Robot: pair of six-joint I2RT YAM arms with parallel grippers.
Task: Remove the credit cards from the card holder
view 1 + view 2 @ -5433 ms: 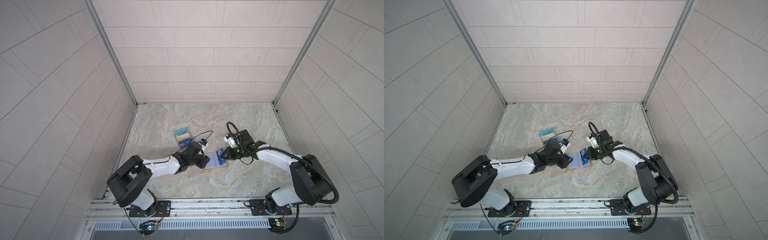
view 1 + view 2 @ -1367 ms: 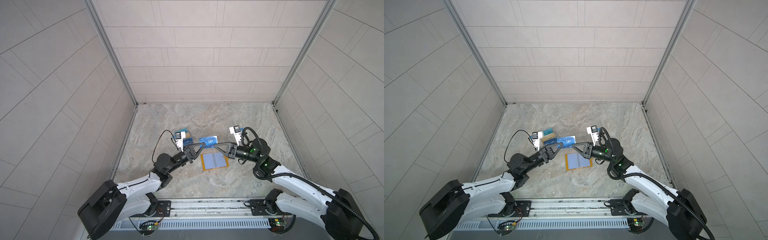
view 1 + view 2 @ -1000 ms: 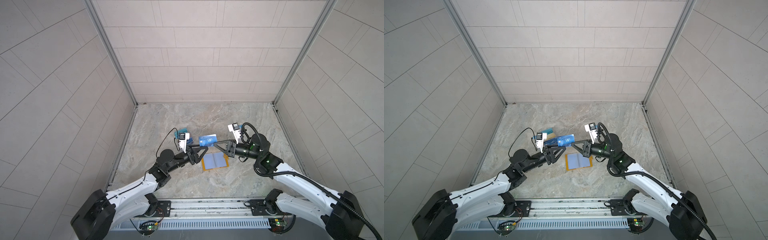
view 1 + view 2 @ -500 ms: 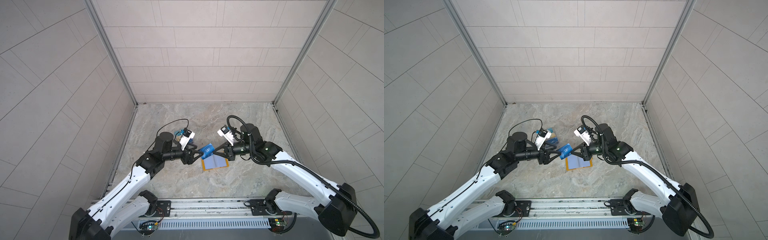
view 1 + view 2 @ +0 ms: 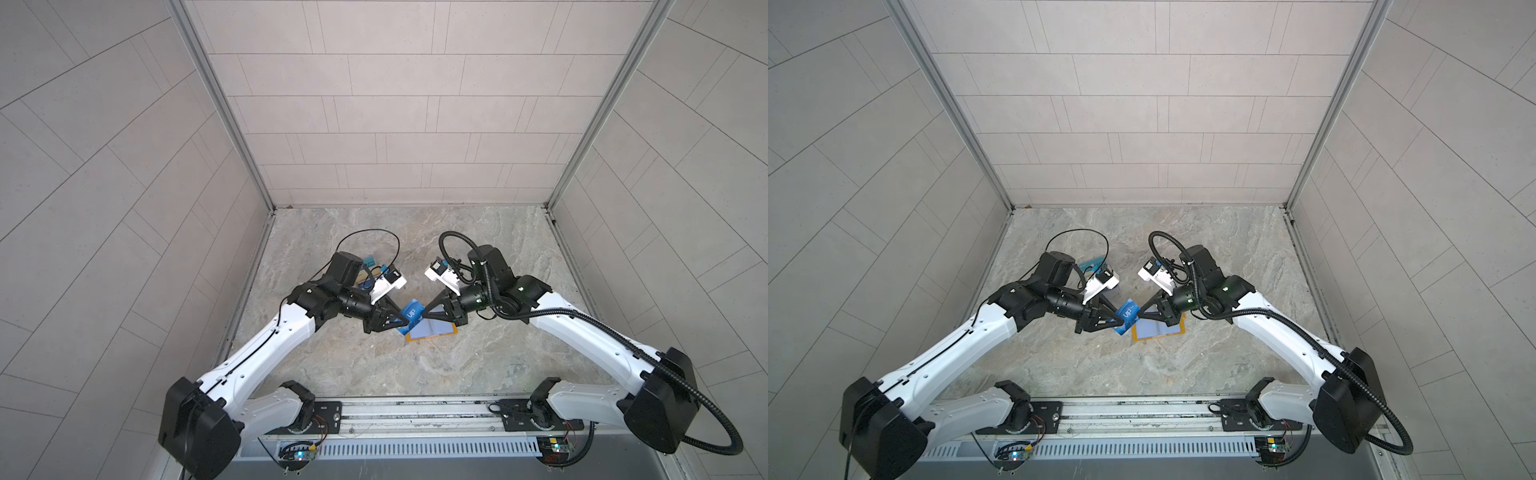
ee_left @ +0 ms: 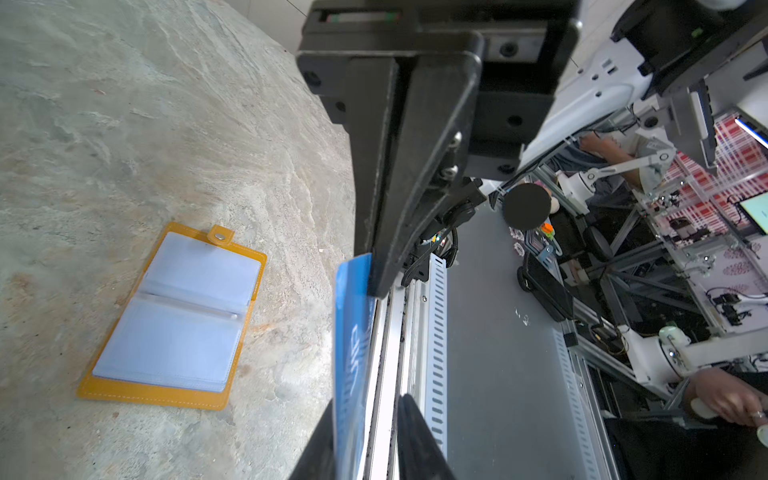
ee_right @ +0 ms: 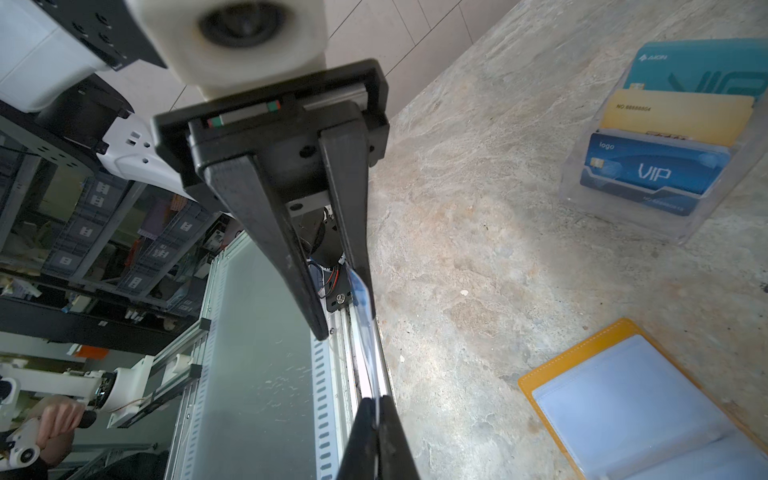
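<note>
A blue credit card (image 5: 413, 309) (image 5: 1128, 313) hangs in the air between both grippers, just left of the card holder. My right gripper (image 5: 424, 316) (image 7: 376, 403) is shut on one end of it. My left gripper (image 5: 401, 322) (image 6: 368, 415) straddles the card's other end (image 6: 351, 332); the card lies against one finger and a gap shows to the other. The mustard-yellow card holder (image 5: 432, 330) (image 5: 1158, 328) (image 6: 178, 316) (image 7: 623, 407) lies open and flat on the stone floor, with no card seen in its clear sleeves.
A clear acrylic stand (image 7: 582, 183) at the back left holds a teal card (image 7: 698, 66), a gold card (image 7: 673, 114) and a blue VIP card (image 7: 652, 174); in both top views my left arm mostly hides it (image 5: 368, 262). The metal rail (image 5: 415, 415) runs along the front edge.
Both grippers brought the blue card nearer, and it now tilts on edge. The left jaws have narrowed around the card's free end. The right grip is unchanged.
</note>
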